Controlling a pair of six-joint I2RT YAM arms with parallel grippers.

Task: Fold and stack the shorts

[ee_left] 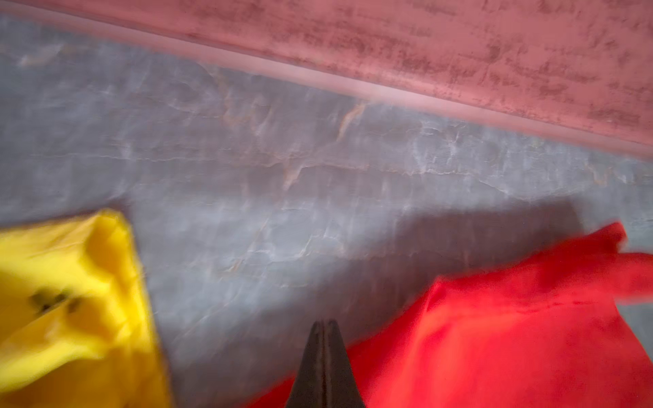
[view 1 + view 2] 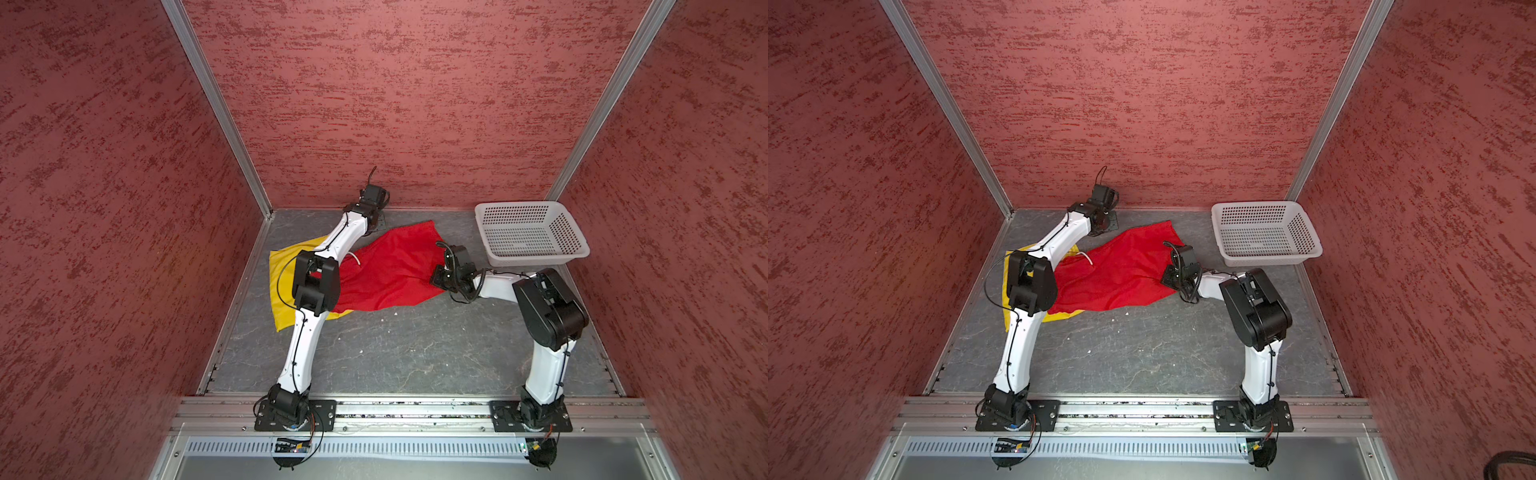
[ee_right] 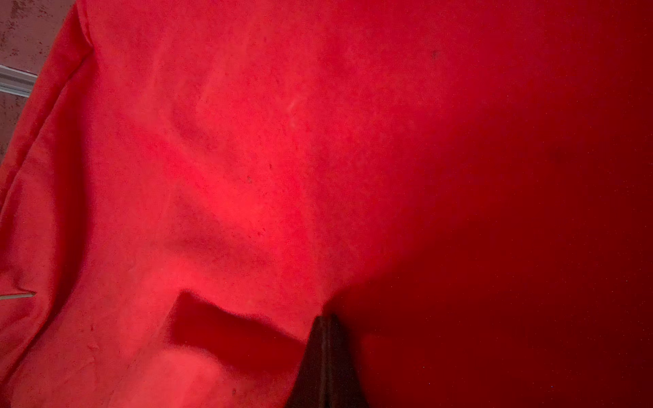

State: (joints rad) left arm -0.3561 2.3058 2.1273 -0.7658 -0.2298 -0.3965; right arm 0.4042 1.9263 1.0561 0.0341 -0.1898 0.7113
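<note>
Red-brown mottled walls point(image 2: 395, 104) close us in on three sides, and the grey veined table point(image 2: 395, 353) fills the floor between them. Next in size come the arms. In both top views the left arm point(image 2: 303, 345) reaches out across the cloth, its black elbow covering the place where the two garments overlap, while the right arm point(image 2: 548, 361) bends in low from the right.

The red shorts point(image 2: 390, 270) lie spread across the far middle of the table. One corner points toward the back wall, and the right-hand end is drawn to a point at the right gripper point(image 2: 435, 284). Their left part lies on top of the yellow shorts point(image 2: 284, 316), which stick out flat from under them toward the left wall and the near side.

The white perforated basket point(image 2: 536, 259) stands in the far right corner, apart from the red cloth and just beyond the right wrist. Inside it we see only its own holed floor and walls.

The left gripper point(image 1: 323, 339) sits near the back wall. In the blurred left wrist view its fingers are pressed together over the table, with yellow cloth to one side and red to the other, and we cannot tell whether any red is caught. In the right wrist view the right gripper's fingers are closed tight, with red cloth creasing away from their tips: it pinches the red shorts.

Smallest, a pale drawstring point(image 2: 355, 258) shows on the red cloth beside the left arm.
</note>
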